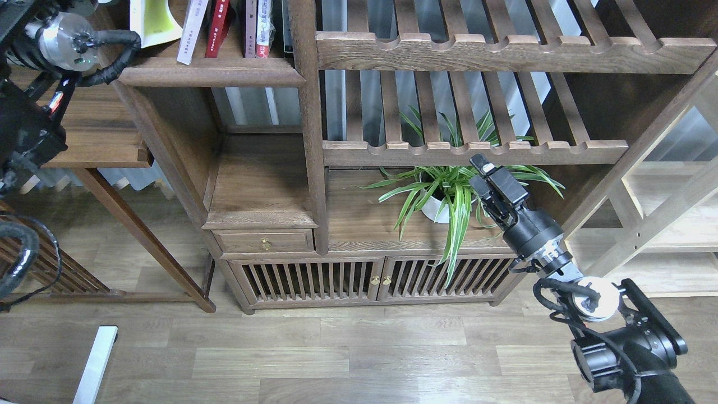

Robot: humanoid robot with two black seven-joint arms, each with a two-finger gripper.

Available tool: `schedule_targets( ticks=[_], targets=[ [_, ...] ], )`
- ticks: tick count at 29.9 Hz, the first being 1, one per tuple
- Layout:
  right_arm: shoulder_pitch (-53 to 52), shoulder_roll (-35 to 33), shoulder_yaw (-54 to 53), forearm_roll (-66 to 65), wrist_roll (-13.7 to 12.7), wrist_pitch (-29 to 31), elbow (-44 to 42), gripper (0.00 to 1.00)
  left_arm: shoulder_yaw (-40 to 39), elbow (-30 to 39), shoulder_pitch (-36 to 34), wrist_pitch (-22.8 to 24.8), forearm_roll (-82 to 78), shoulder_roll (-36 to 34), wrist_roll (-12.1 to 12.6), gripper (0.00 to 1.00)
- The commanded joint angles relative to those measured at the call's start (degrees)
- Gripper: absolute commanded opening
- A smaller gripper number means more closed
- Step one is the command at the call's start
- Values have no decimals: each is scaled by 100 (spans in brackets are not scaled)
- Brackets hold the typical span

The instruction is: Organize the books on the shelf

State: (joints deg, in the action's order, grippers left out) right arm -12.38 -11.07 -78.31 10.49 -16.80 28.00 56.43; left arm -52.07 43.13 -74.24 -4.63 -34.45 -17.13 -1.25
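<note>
The shelf [207, 73] is a dark-brown board with a rounded front edge at the top left. On it stand a white-lavender book [189, 31], leaning, and a red book [217, 28], with three more spines to their right. A large yellow-green book [150, 21] hangs in from the top edge over the shelf's left end, its lower corner near the board. My left arm's wrist [56, 33] is at the top left; its gripper is above the view's edge. My right gripper [487, 171] is held up in front of the plant, holding nothing; its fingers cannot be told apart.
A potted spider plant [443, 196] stands on the lower board behind my right gripper. Slatted racks [477, 151] with scalloped rails fill the upper right. A drawer [263, 241] and slatted doors [370, 278] are below. A side table [95, 134] is at the left, pale shelving [662, 224] at the right.
</note>
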Motion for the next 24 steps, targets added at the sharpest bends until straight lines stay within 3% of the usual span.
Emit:
schedule_targets(
  ticks=[1, 16, 21, 24],
  targets=[
    [-1, 0, 0, -3, -7, 0, -1, 90, 13, -103, -178, -38, -1, 113, 2, 36],
    [-1, -44, -9, 6, -7, 0, -1, 90, 4, -376, -609, -46, -1, 315, -51, 39],
    [-1, -97, -9, -3, 1, 0, -1, 90, 4, -306, -750, -38, 8, 518, -77, 45],
    [-10, -106, -9, 6, -7, 0, -1, 90, 12, -297, -750, -20, 8, 500, -112, 57]
  ],
)
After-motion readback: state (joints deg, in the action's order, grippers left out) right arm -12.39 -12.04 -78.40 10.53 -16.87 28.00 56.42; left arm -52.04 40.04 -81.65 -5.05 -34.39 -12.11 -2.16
